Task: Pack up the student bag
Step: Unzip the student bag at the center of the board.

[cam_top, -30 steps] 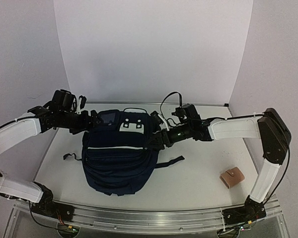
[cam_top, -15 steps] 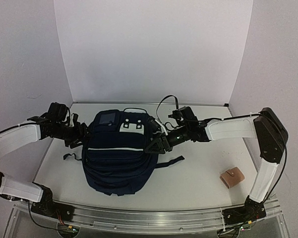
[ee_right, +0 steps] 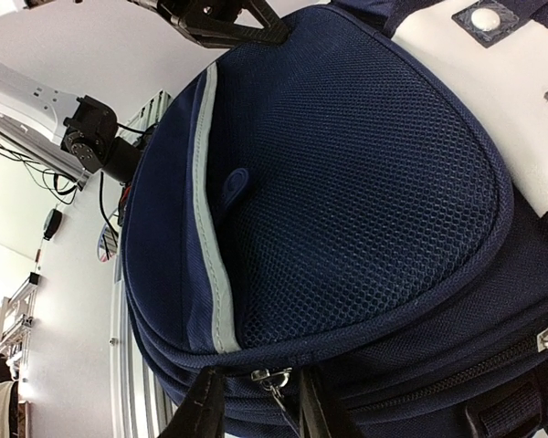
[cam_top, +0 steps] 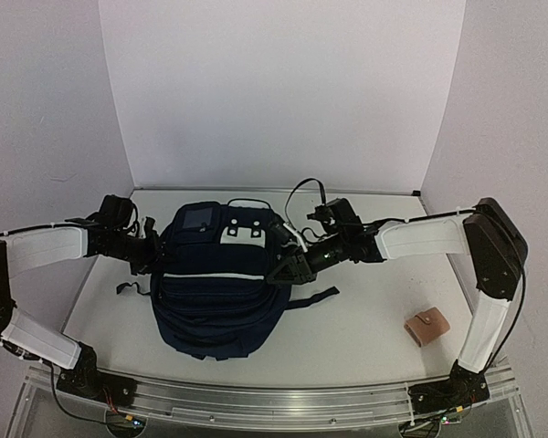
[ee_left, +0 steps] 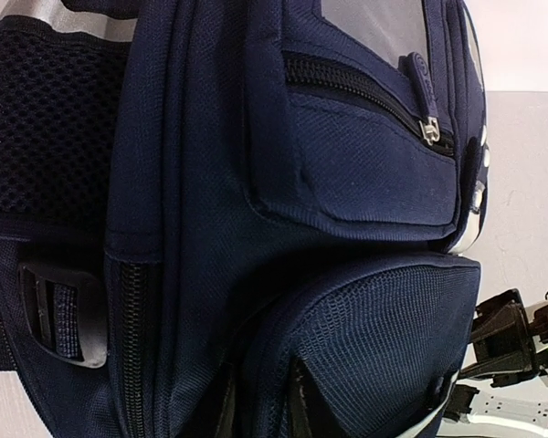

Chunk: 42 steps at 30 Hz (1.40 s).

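Slippage looms: with the backpack [cam_top: 221,283] centred on the table [cam_top: 365,319], the right gripper [ee_right: 256,406] stands narrow astride a zipper pull [ee_right: 272,381], unclamped, and the left gripper [ee_left: 260,411] presses side fabric, hold unclear; tugging could drag it.

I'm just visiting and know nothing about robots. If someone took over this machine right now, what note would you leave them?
Left gripper: against the fabric on its side of the student bag; grip unclear.
Right gripper: jaws either side of a metal zip pull, not pinching it yet.
Bag lies mid-table, visible zips closed. A small tan pouch lies outside, to the right.
Done: nothing visibly packed.
Left: open the bag, probably put the pouch in.
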### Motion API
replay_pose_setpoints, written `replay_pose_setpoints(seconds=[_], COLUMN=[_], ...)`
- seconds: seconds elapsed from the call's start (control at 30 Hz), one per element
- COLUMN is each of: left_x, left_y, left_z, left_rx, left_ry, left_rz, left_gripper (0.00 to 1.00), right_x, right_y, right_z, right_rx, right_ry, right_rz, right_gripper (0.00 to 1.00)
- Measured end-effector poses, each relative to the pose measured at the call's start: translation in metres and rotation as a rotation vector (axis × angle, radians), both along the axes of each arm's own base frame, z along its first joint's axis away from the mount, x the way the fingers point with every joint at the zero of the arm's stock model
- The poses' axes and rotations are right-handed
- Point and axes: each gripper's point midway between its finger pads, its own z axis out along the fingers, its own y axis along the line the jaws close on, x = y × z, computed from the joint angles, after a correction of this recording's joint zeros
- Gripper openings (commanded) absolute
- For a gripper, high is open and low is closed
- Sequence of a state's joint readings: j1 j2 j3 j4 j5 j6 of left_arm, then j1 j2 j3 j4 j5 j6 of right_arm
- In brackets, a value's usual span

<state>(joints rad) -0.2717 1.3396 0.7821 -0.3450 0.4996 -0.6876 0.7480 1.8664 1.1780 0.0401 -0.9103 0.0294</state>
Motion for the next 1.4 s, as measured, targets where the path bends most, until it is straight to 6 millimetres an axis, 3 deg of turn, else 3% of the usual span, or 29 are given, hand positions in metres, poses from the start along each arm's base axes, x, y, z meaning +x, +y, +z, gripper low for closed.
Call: replay_pose_setpoints(seconds=[0.23,0.37,0.67,0.93,1.2,1.4], left_x=[0.000,0.000,0.000,0.001,0.001,0.001], left_y=[-0.002,-0.002,-0.001,0.000,0.000,0.002], left_z=[0.000,0.000,0.000,0.002,0.002,0.006], left_rx=[-0.011,-0.012,-0.018,-0.021,-0.021,-0.025], left_ry=[-0.001,0.000,0.011,0.010,0.010,-0.001], left_rz=[-0.005,-0.003,0.017,0.033,0.034,0.052], left_gripper=[0.01,0.00,0.00,0.00,0.00,0.00], right_x=[0.001,0.001,-0.001,-0.008,-0.010,-0.012], right_y=[0.000,0.000,-0.002,-0.003,-0.001,-0.003], right_z=[-0.003,-0.006,-0.023,-0.028,-0.033,-0.031], right_rx=[-0.015,-0.027,-0.073,-0.104,-0.127,-0.137], right_ry=[-0.006,-0.007,-0.029,-0.058,-0.074,-0.085], right_rz=[-0.012,-0.020,-0.060,-0.102,-0.120,-0.154], right_gripper=[0.08,0.00,0.00,0.15,0.00,0.00])
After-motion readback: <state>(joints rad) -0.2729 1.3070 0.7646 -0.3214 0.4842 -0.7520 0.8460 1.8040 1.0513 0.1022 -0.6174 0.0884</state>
